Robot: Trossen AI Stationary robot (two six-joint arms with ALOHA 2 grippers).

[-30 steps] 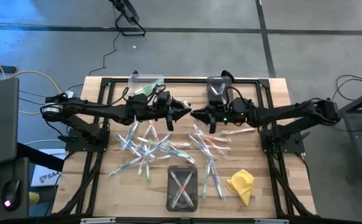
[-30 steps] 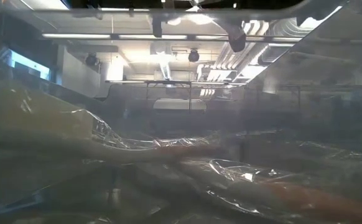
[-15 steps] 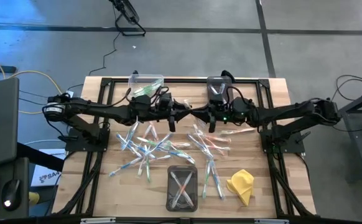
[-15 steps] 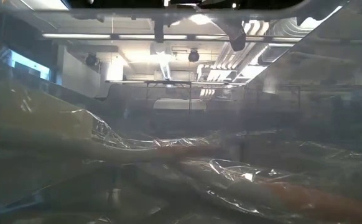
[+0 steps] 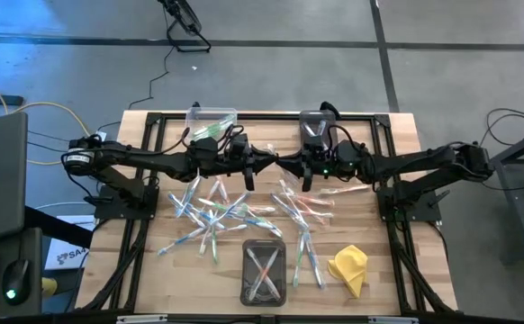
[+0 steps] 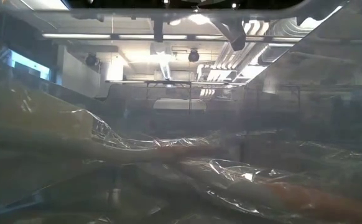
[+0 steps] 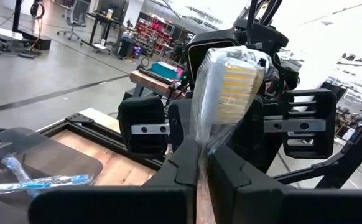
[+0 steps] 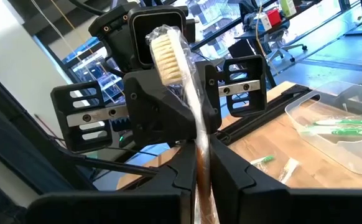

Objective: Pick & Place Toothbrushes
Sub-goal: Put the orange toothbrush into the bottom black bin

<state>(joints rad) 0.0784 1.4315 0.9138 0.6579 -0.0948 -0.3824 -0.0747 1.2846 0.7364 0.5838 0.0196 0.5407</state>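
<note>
From the high view, the two dark arms reach toward each other above the far half of the pale wooden table (image 5: 406, 126). The left gripper (image 5: 264, 159) and the right gripper (image 5: 284, 162) meet tip to tip near the middle. Both are closed, and one thin wrapped toothbrush (image 5: 275, 160) bridges them, its long axis standing upright across the line of the arms. Below them, loose white toothbrushes with green, blue and pink accents (image 5: 210, 211) lie scattered at many angles. A dark rectangular tray (image 5: 264, 272) near the front edge holds a few crossed brushes. A crumpled yellow cloth (image 5: 349, 267) lies to its right. Two clear plastic bins (image 5: 210, 120) sit at the far edge, the left one with green-accented brushes inside.

The low view is filled by crinkled clear wrapping (image 6: 187, 168) close to the lens; pinkish handles show dimly through it, lying roughly level.

In the left wrist view, the left gripper (image 7: 201, 163) is pinched shut on the handle of the wrapped toothbrush (image 7: 227, 87). The brush stands up from the fingers, yellow bristle head uppermost, in front of the other arm's wrist.

In the right wrist view, the right gripper (image 8: 201, 155) is likewise clamped on the orange handle of the wrapped toothbrush (image 8: 171, 59). Its cream bristle head points up, above the fingertips.
</note>
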